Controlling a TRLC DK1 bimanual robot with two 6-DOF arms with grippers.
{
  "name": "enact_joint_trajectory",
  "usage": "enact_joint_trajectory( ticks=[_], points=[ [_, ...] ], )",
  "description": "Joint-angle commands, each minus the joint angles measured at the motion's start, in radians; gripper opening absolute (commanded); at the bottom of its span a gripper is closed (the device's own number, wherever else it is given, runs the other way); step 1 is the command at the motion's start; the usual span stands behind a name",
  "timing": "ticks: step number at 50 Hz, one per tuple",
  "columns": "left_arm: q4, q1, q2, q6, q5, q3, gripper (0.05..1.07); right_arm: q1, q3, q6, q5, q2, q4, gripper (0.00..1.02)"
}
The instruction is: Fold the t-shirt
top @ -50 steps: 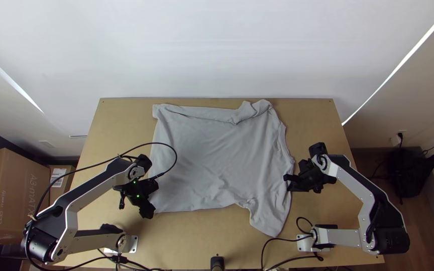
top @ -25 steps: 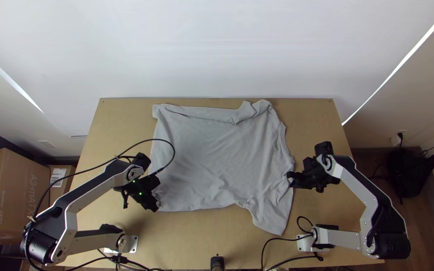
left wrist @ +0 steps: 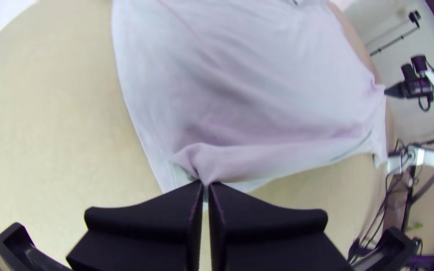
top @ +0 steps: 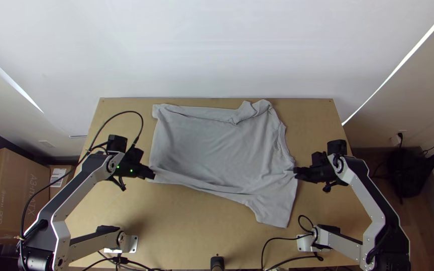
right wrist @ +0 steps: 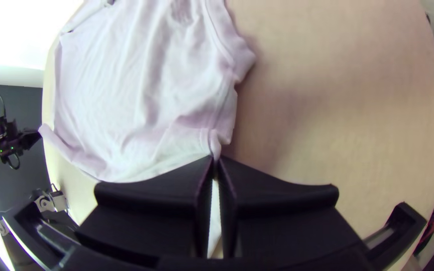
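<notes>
The grey t-shirt (top: 217,150) lies mostly spread on the table, its far edge rumpled and its near edge raised and drawn back. At its left side, my left gripper (top: 151,174) is shut on a near part of the cloth; in the left wrist view the left gripper (left wrist: 206,186) pinches a gathered bit. My right gripper (top: 296,171) is at the shirt's right edge, and in the right wrist view the right gripper (right wrist: 215,161) is shut on a fold of that edge. A flap of cloth hangs toward the table's near side beside it.
Bare wood of the table (top: 202,231) shows in front of the shirt and along both sides. Black cables (top: 272,241) run near the right arm's base. A cardboard box (top: 11,195) stands left of the table.
My left gripper has moved up the picture, drawing the shirt's near left edge with it. The right gripper has shifted slightly right and up, pulling the right edge along.
</notes>
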Motion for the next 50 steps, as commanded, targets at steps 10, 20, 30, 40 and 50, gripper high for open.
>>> enact_joint_trajectory(
  ticks=[10,20,30,40,50],
  points=[
    [0.123,0.009,-0.06,-0.166,-0.1,0.213,0.08,0.035,0.279,0.005,-0.01,-0.009,0.161,0.02],
    [0.225,0.015,-0.041,-0.179,-0.215,0.371,0.08,0.059,0.463,0.011,-0.01,0.075,0.234,0.02],
    [0.29,0.049,0.103,-0.199,-0.281,0.633,0.07,0.075,0.676,0.093,-0.007,0.189,0.32,0.02],
    [0.294,0.072,0.233,-0.277,-0.282,0.946,0.08,0.084,0.949,0.119,0.074,0.326,0.402,0.02],
    [0.325,0.075,0.325,-0.3,-0.302,1.168,0.08,0.101,1.187,0.122,0.198,0.439,0.478,0.02]
  ],
)
